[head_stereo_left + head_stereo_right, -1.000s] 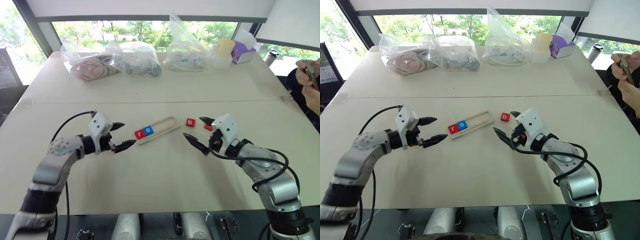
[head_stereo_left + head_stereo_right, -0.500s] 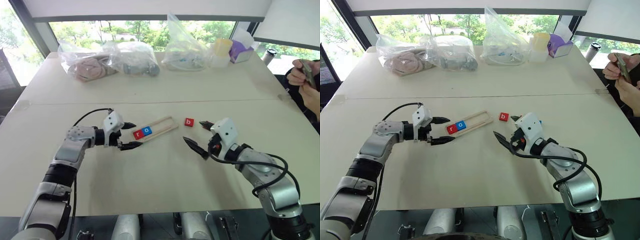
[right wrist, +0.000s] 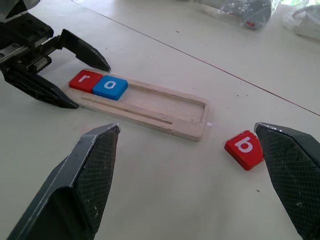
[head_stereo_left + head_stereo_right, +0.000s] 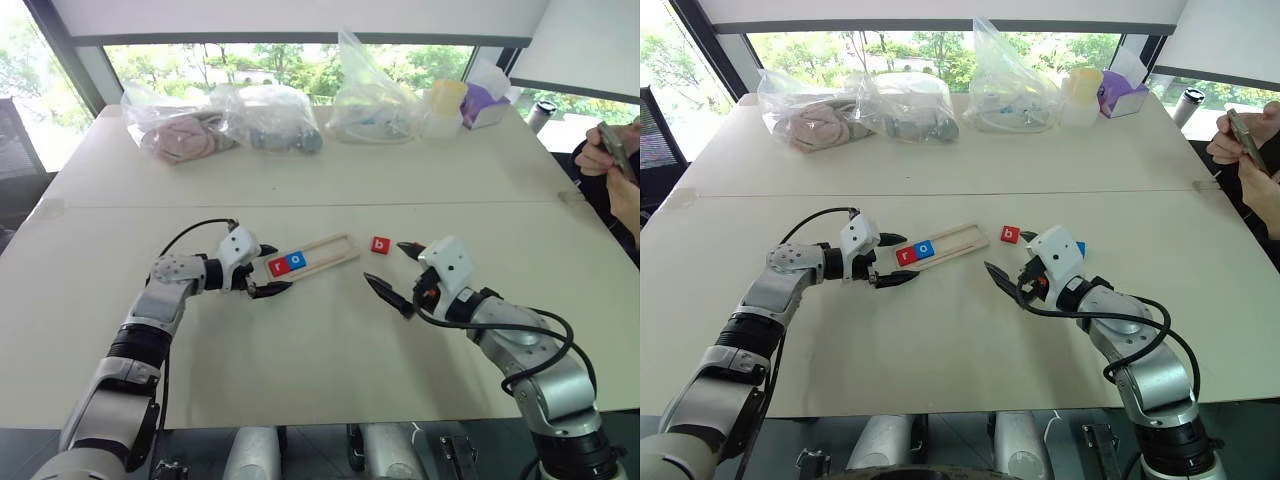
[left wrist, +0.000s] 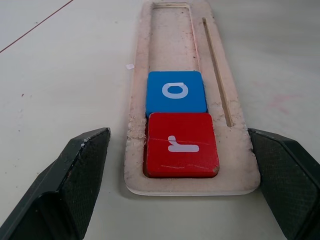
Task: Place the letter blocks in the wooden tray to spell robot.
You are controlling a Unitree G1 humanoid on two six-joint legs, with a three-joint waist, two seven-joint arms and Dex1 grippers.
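The tray [image 4: 312, 256] lies on the tabletop [image 4: 300, 350] with the r block [image 5: 181, 145] and o block [image 5: 176, 92] at its near end. The left pincer [image 4: 267, 270] stands open around that end, holding nothing. The right pincer [image 4: 402, 269] is also open and empty, near the b block [image 3: 245, 147]. The blocks look small, stiff and light; I would grip one by two opposite side faces. Behind the right pincer a blue corner [image 4: 1080, 247] peeps out; its letter is hidden.

Work surface: two pale tables [image 4: 300, 170] butted together, one seam line running across the middle. Far edge: clear plastic bags [image 4: 225, 120] of assorted items, a yellow cup [image 4: 449, 97], a purple tissue box [image 4: 487, 103]. Behind: wide windows [image 4: 290, 60] with dark frames, green trees outside, daylight. Far right corner: a seated person [image 4: 612, 165].
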